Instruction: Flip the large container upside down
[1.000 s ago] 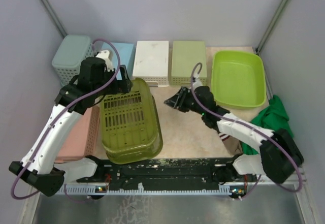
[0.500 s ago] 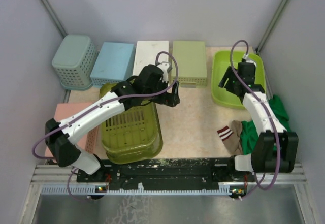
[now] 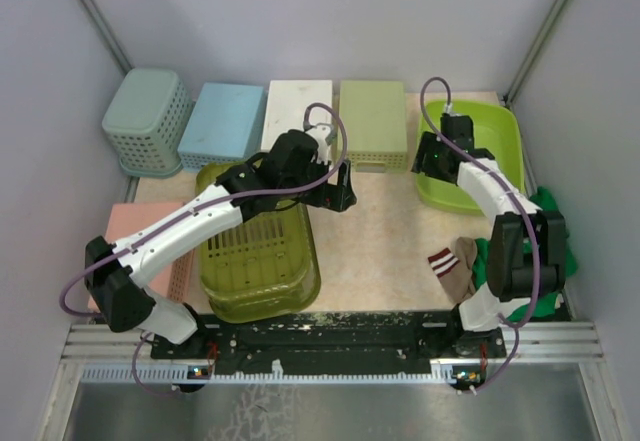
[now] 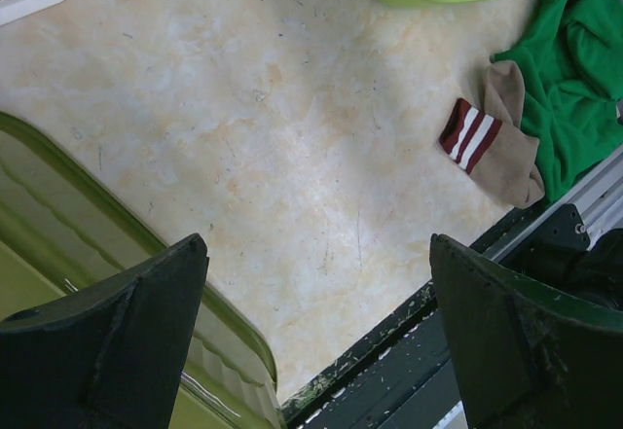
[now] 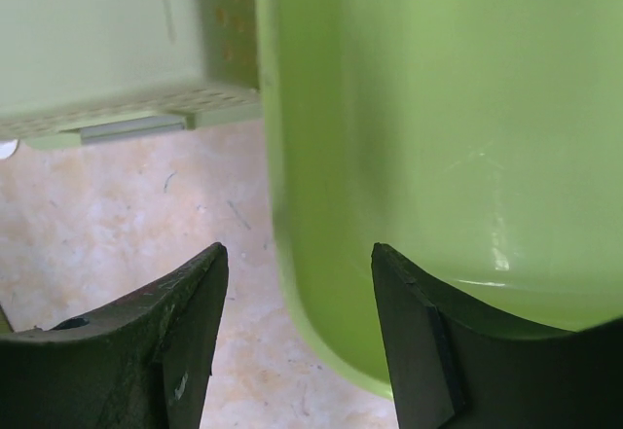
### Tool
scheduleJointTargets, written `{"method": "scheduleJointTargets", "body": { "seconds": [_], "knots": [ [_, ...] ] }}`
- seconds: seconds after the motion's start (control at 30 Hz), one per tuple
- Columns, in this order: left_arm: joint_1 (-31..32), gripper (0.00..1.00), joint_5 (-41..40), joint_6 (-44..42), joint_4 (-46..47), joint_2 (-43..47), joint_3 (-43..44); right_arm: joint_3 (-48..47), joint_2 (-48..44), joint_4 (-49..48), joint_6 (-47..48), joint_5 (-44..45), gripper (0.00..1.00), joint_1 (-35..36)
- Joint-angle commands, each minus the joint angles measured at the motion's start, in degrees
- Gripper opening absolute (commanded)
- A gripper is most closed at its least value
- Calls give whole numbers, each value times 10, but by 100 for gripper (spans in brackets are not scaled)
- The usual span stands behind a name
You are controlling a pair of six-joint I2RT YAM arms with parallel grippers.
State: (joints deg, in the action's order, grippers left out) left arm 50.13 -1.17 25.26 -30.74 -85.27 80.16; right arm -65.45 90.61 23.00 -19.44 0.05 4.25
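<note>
The large container (image 3: 480, 161), a lime-green tub with smooth walls, stands open side up at the back right of the table. My right gripper (image 3: 428, 157) is open and straddles its left rim. In the right wrist view one finger (image 5: 185, 332) hangs over the table outside the large container (image 5: 438, 137) and the other finger (image 5: 428, 341) is inside it; neither presses the wall. My left gripper (image 3: 341, 190) is open above the table's middle, beside the olive slatted basket (image 3: 255, 251). Nothing lies between its fingers (image 4: 117, 322).
Pastel baskets line the back: teal (image 3: 145, 116), blue (image 3: 222, 121), white (image 3: 298, 109), pale green (image 3: 372, 119). A pink one (image 3: 150, 266) sits at the left. A striped sock (image 3: 455, 266) and a green cloth (image 3: 545, 226) lie front right, by the black rail (image 3: 330, 336).
The right arm swung from the table's middle to the tub and now sits over its left rim. The left arm moved from the back left to the centre, jaws still wide.
</note>
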Motion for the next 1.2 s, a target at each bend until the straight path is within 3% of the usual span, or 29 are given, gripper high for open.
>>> {"method": "scheduleJointTargets", "body": {
  "seconds": [0.0,0.2,0.37,0.53,0.6,0.7,0.93,1.17],
  "knots": [
    [4,100,11,5,17,16,-7,10,-26,-55,-4,9,61,19],
    [4,100,15,6,19,13,-17,7,16,-58,8,14,57,26],
    [5,100,15,10,19,17,-23,6,56,-55,10,19,37,28],
    [5,100,11,8,20,17,-23,-7,26,-47,13,15,16,28],
    [5,100,12,7,20,15,-22,-18,15,-35,17,12,14,28],
    [5,100,13,7,21,13,-21,-28,-5,-22,19,15,0,28],
    [5,100,-3,1,13,22,-20,-74,-86,19,-12,-4,0,25],
    [4,100,-31,-6,2,32,-13,-68,-199,-42,-122,-150,0,-54]
  ]
}}
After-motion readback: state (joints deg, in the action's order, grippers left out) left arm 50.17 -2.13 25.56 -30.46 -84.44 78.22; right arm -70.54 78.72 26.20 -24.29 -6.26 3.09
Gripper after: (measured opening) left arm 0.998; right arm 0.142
